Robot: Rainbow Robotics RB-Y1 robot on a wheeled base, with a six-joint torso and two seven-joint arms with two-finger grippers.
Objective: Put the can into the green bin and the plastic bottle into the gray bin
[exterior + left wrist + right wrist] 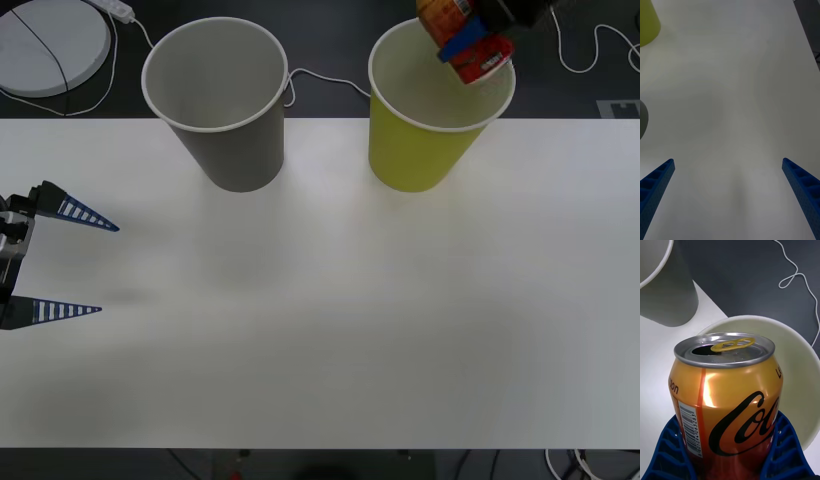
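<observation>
Orange can (728, 397), one, clamped in right end effector (730, 453) over green bin (425, 150); left end effector (85, 268) apart.

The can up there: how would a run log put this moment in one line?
right gripper: shut on can, above green bin | left gripper: open, idle over table | gray bin: upright

Right gripper (730, 461): blue ribbed fingers (672, 453) clamped on either side of the can (726, 397), pull tab up, opening visible. Directly beyond the can, the green bin's (801, 363) pale open mouth. Gray bin (666, 288) beside it on white table (655, 363).
</observation>
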